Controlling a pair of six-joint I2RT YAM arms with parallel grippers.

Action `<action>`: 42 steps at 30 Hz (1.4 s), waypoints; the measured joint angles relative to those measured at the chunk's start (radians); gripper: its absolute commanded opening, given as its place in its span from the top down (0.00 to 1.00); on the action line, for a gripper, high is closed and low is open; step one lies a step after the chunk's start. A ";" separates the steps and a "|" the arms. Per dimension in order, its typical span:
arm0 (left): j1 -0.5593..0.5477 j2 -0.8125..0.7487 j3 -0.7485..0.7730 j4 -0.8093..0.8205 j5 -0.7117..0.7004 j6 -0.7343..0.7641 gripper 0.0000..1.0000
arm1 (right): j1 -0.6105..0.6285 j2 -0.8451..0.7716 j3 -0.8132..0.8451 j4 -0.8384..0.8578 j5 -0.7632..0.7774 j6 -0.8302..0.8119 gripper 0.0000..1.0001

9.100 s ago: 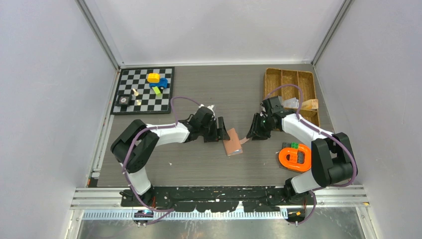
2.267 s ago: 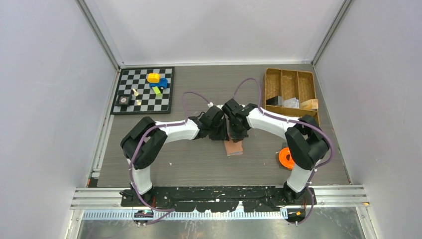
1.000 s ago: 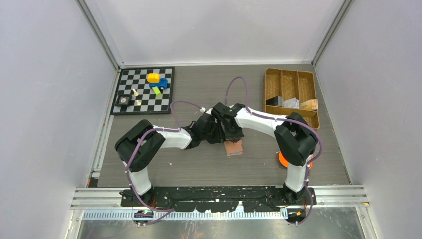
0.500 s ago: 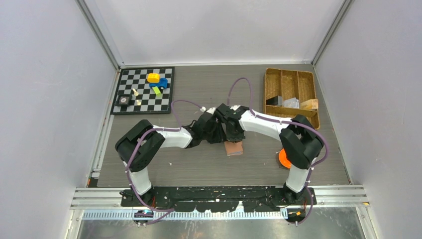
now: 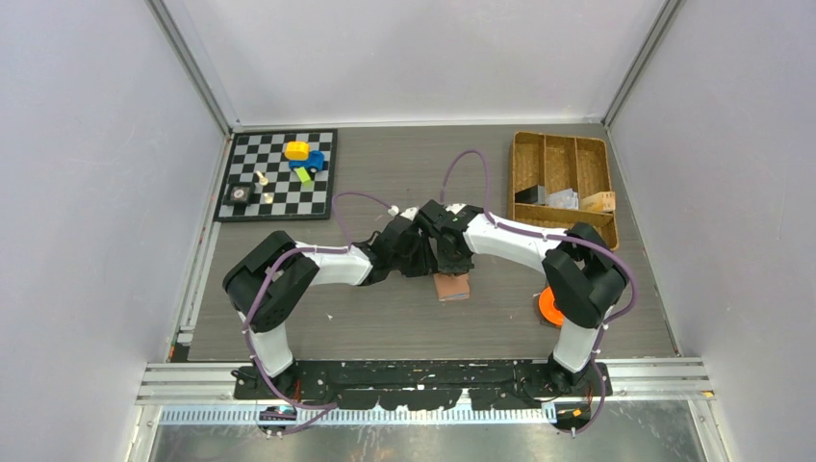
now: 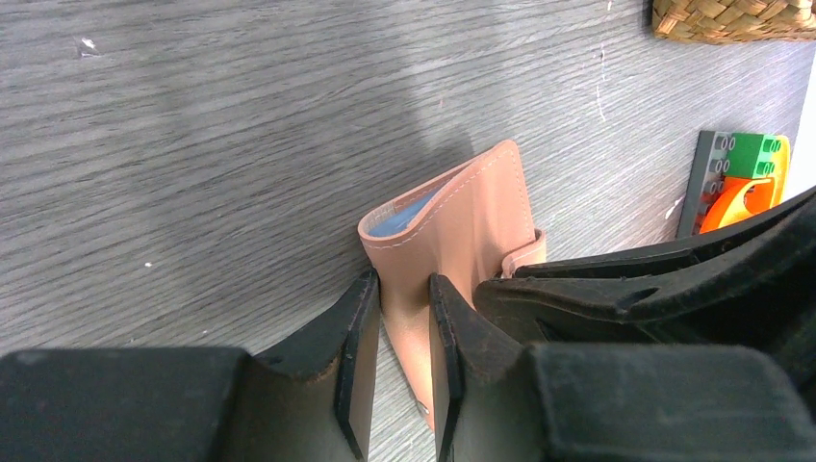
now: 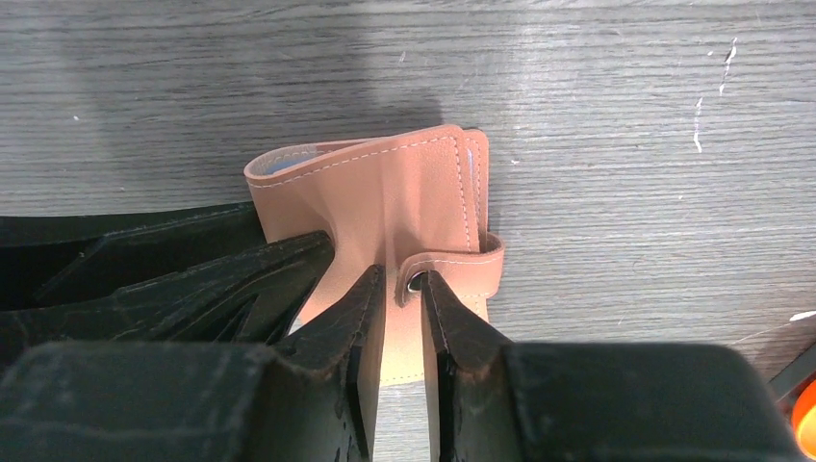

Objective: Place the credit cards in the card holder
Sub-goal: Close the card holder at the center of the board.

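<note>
Top external view, items logged left to right, each placed against the card holder.

1. Chessboard (image 5: 279, 178): well apart, to the far left of the card holder (image 5: 451, 287). It carries small toy pieces and has no part in the task.
2. Left gripper (image 6: 402, 298): at the holder's left side. On the left wrist view its 2 fingers sit close together with 1 leaf of the pink leather pinched between them. I judge this grip is meant to anchor the holder while the other arm works the closure.
3. Card holder: lies on the grey table (image 5: 385, 318) between both grippers. It is folded, with 1 edge gaping slightly. A pale blue sliver shows inside the fold, and I cannot tell whether it is card or lining.
4. Right gripper (image 7: 402, 289): touching the holder's right side. The right wrist view shows its fingers nearly together, nipping the snap strap (image 7: 462, 265) at the button. I read this as a hold for fastening the strap so the holder stays shut.
5. Orange piece (image 5: 548, 306): near, to the right of the holder, partly behind the right arm.
6. Wicker tray (image 5: 517, 164): well apart, to the far right of the holder. The dark and pale scraps (image 5: 563, 199) in it are too small to identify.
7. Credit cards: I can pick out none for certain.
</note>
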 measured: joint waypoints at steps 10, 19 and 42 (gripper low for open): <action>0.000 0.003 0.006 -0.006 0.004 0.010 0.76 | 0.002 -0.011 0.000 -0.005 0.010 0.000 0.75; 0.000 0.003 0.006 -0.006 0.004 0.010 0.76 | 0.002 -0.011 0.000 -0.007 0.032 0.000 0.86; 0.000 0.007 0.013 -0.011 0.011 0.012 0.77 | 0.024 -0.049 -0.008 -0.022 0.026 -0.015 0.99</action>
